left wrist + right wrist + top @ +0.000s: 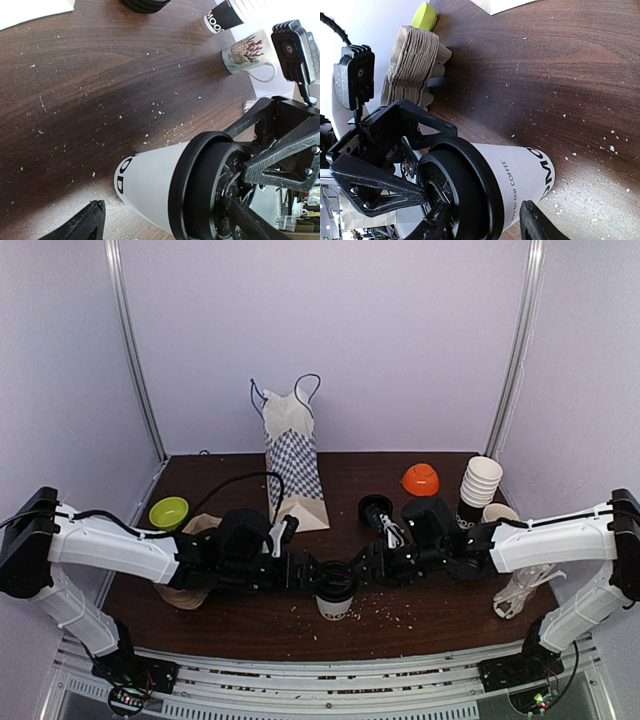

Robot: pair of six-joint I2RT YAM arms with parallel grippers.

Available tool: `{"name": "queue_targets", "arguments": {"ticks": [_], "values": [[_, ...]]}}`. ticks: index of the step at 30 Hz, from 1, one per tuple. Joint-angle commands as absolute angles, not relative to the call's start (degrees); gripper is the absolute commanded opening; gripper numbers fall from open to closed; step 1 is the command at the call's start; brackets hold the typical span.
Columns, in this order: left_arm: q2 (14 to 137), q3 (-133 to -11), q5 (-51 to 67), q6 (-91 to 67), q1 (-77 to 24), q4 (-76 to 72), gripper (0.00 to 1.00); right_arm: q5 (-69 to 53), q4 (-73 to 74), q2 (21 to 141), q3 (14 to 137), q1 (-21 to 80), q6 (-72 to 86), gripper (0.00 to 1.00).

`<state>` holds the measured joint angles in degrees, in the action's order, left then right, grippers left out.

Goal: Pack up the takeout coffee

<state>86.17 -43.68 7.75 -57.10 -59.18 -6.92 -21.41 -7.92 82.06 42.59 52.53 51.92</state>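
Observation:
The takeout coffee [333,606], a white paper cup with black print and a black lid [337,582], stands upright at the table's front middle. My left gripper [312,573] reaches it from the left and my right gripper [362,565] from the right; both meet over the lid. In the left wrist view the cup [150,185] sits between my left gripper's [167,222] spread fingers: one lies across the lid top, the other stands apart near the base. In the right wrist view my right gripper [485,222] is half open, straddling the lid's rim [480,185].
A white, blue-checked paper bag [295,465] stands open behind. Black lids [375,508], an orange bowl [421,479], a stack of lidless cups [480,485] and a mug [497,512] are at the right. A green bowl [169,511] and cardboard carriers [190,590] are at the left.

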Motion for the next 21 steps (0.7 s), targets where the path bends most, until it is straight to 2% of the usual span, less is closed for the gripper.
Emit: {"name": "queue_targets", "arguments": {"ticks": [1,21], "values": [[86.31,-41.55,7.17,-57.19,-58.54,-7.41,0.86,-20.40,-4.22,83.18,40.21,52.78,52.09,0.49],[89.25,-36.48,8.79,-58.48,-58.45,-11.77,0.81,-21.12,-6.06,85.64,38.12,52.73,52.84,0.50]]}}
